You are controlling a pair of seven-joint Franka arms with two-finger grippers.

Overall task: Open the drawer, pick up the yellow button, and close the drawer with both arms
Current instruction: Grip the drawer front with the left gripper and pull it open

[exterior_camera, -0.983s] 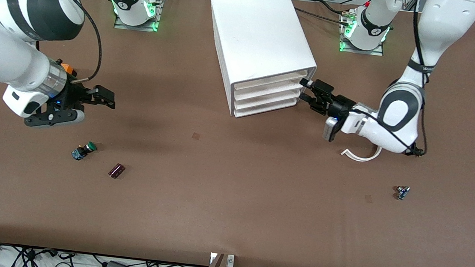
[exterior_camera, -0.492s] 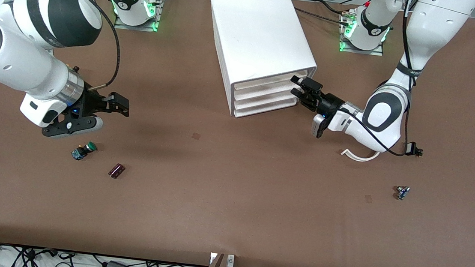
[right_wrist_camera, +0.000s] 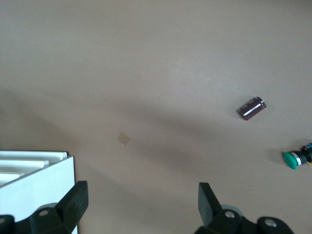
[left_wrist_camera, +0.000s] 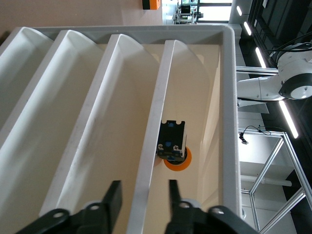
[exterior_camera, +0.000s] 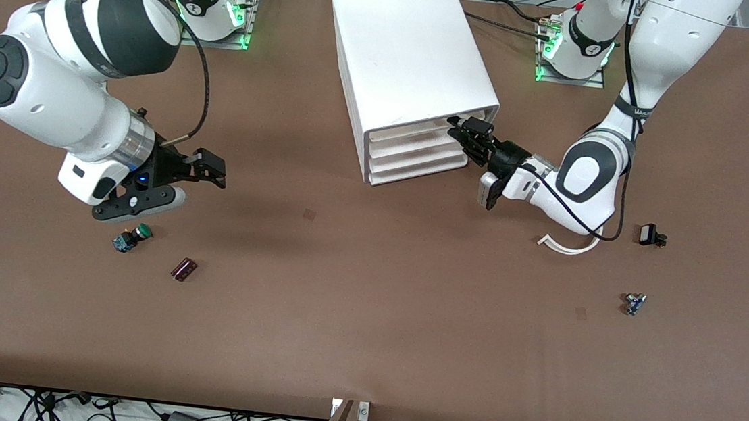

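Note:
The white cabinet [exterior_camera: 409, 44] stands at the robots' edge of the table, its four drawers facing the left arm's end. The top drawer [exterior_camera: 422, 128] looks pushed in. My left gripper [exterior_camera: 464, 131] is at its front, half open and closing, one finger on each side of the drawer's front lip [left_wrist_camera: 156, 122], in the left wrist view [left_wrist_camera: 143, 195] too. The button [left_wrist_camera: 173, 146], with an orange cap on a black and blue body, lies inside this drawer. My right gripper [exterior_camera: 210, 170] is open and empty over the table near the right arm's end, seen also in the right wrist view [right_wrist_camera: 141, 195].
A green-capped button [exterior_camera: 131, 237] and a dark maroon cylinder [exterior_camera: 184, 268] lie below the right gripper. A white curved strip [exterior_camera: 568, 244], a small black part [exterior_camera: 649, 234] and a small blue-black part [exterior_camera: 634, 303] lie near the left arm.
My left gripper has moved in to the top drawer's front until its fingers straddle the lip. My right arm has moved toward the cabinet.

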